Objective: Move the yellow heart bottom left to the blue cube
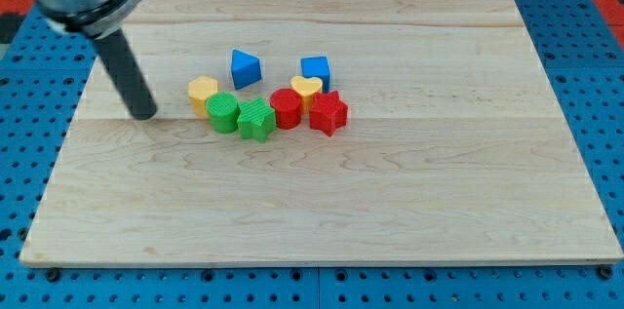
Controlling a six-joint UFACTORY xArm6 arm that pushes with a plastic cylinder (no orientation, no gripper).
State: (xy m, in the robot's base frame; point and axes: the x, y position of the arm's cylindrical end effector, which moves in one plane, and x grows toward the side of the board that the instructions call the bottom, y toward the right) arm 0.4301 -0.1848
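The yellow heart lies just below and left of the blue cube, touching or nearly touching it. The heart is wedged between the red cylinder on its lower left and the red star on its lower right. My tip rests on the board at the view's left, well left of the whole cluster and about a block's width left of the yellow hexagonal block.
A blue triangular block sits above the row. A green cylinder and a green star lie between the yellow hexagonal block and the red cylinder. The wooden board sits on a blue pegboard.
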